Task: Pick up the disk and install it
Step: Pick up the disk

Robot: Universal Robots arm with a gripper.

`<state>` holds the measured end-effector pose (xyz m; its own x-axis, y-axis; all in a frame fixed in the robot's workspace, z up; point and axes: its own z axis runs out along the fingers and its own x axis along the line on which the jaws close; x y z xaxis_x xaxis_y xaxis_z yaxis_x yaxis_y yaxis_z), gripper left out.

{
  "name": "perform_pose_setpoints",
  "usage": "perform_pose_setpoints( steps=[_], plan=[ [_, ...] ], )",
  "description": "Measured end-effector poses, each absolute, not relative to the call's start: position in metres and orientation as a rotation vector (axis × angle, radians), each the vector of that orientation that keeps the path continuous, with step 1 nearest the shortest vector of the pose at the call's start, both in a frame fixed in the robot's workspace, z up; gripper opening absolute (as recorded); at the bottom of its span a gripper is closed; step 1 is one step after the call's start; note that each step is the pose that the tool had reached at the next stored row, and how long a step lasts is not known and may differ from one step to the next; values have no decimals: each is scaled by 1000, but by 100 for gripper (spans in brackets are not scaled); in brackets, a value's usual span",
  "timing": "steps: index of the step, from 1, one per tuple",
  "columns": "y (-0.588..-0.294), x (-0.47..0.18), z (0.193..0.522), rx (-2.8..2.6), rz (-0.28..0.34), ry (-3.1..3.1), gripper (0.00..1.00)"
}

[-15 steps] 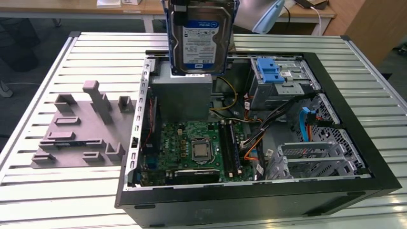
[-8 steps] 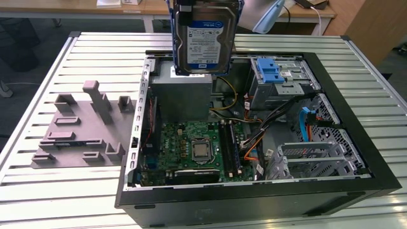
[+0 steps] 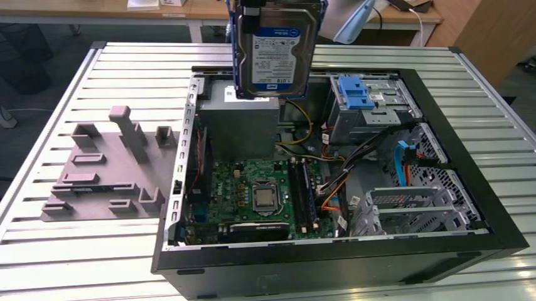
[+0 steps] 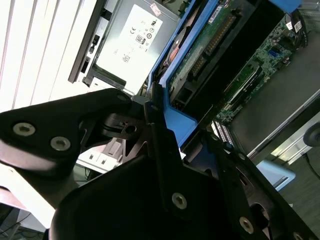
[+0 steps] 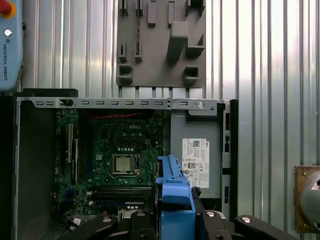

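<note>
We read the step as carry-to-install: pick-up looks done, install not yet. The disk (image 3: 275, 47), a flat silver rectangular hard drive w/ blue-and-white label and blue plastic frame, hangs in the air on edge. Its label faces the exterior view's camera. It sits over the back of the open black computer case (image 3: 335, 263), right above the grey metal power supply box w/ white sticker (image 3: 243, 122). It's in no bay and, far as we can tell, touches nothing but the claw (image 4: 182, 132)

The claw is closed to the drive's width. In both wrist views its black fingers (image 4: 156, 135) sit either side of the blue frame, clamped on it, nothing else held

Our judgement of what the next move calls for: getting the drive square to a bay and clear of the loose coloured cables (image 3: 335, 172) inside the case. The grey metal drive cage (image 3: 377, 116) w/ its small blue ribbed plastic latch (image 3: 358, 94) lies to the exterior view's right of the disk. Which slot is meant we can't tell

Pose: wrist points approx straight down over the case. The first wrist view looks along the blue frame onto the green motherboard (image 5: 115, 160), w/ the drive hanging below the claw, long side vertical. A grey plastic fixture block (image 3: 105, 169) lies on the slatted metal surface (image 3: 50, 251), well apart from the disk
</note>
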<state>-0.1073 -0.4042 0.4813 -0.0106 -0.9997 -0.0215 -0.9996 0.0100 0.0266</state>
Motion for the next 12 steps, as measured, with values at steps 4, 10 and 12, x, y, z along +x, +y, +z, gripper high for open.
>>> perform_pose_setpoints(
  steps=[4,10,12],
  plan=[
    [-404,-104,481,2207,-53,-2230,36],
    [-404,-99,481,2207,-53,-2230,36],
    [-404,-97,481,2207,-54,-2230,36]
  ],
)
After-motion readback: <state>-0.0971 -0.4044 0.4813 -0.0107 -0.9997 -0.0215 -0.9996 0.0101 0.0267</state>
